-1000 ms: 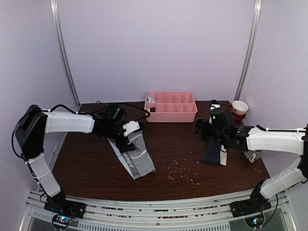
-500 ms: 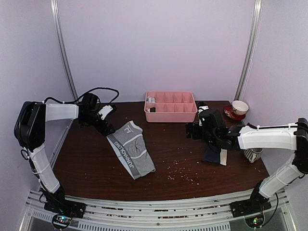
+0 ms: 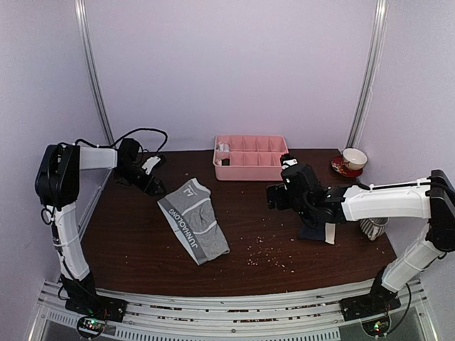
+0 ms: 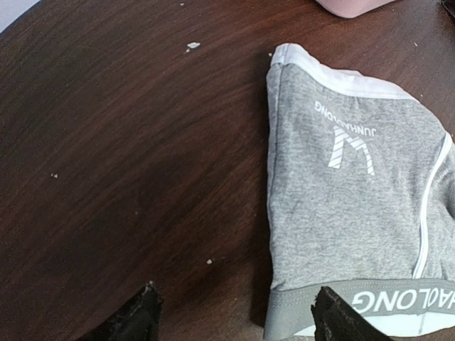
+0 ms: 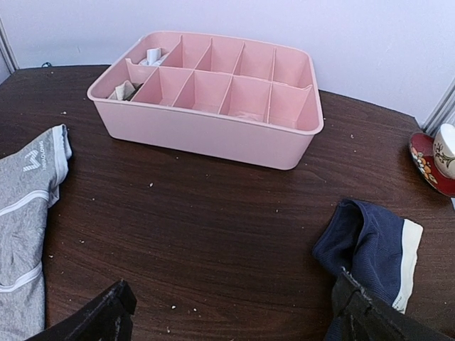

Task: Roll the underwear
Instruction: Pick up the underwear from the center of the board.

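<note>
The grey underwear [image 3: 193, 220] lies flat and slanted on the left half of the table, its lettered waistband [image 4: 398, 302] toward the front. My left gripper [image 3: 155, 186] is open at its far-left corner; in the left wrist view [image 4: 238, 316] bare wood lies between the jaws and one fingertip [image 4: 334, 318] sits over the waistband's end. The navy underwear [image 3: 316, 229] with a cream waistband is bunched at the right [image 5: 377, 245]. My right gripper [image 3: 279, 192] is open just left of it, over bare wood [image 5: 234, 312], holding nothing.
A pink compartment tray [image 3: 252, 169] stands at the back centre [image 5: 206, 135]. A cup on a red saucer [image 3: 353, 160] is at the back right, and a mug [image 3: 371, 229] is near the right edge. Crumbs [image 3: 266, 252] are scattered on the wood.
My left gripper has pulled off the grey underwear and back to the far left, leaving it spread flat. My right gripper has shifted left, away from the navy underwear.
</note>
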